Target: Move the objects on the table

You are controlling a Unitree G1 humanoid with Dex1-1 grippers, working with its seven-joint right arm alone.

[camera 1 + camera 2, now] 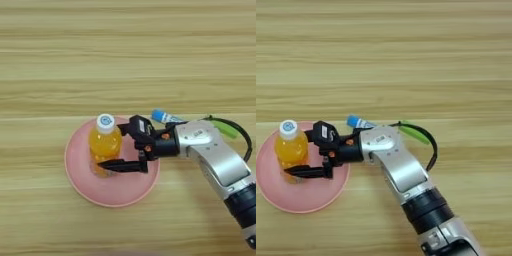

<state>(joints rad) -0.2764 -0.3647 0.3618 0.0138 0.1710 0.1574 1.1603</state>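
Observation:
The orange-drink bottle (pixel 105 142) with its white cap stands upright on a pink plate (pixel 80 182). My right gripper (pixel 110 148) reaches in from the right at the bottle's level. One black finger (pixel 122 166) lies across the bottle's near lower side and the other sits against its far right side, but the gripper is opening, not shut on the bottle. The blue glue-stick tube (pixel 164 117) lies on the table (pixel 125 50) just behind my wrist, partly hidden by the silver forearm (pixel 401 170).
A black cable (pixel 416 134) loops off the wrist above the forearm. The pink plate's rim (pixel 321 195) sits near the picture's left edge in the right eye view. Bare wood stretches across the far half of the table.

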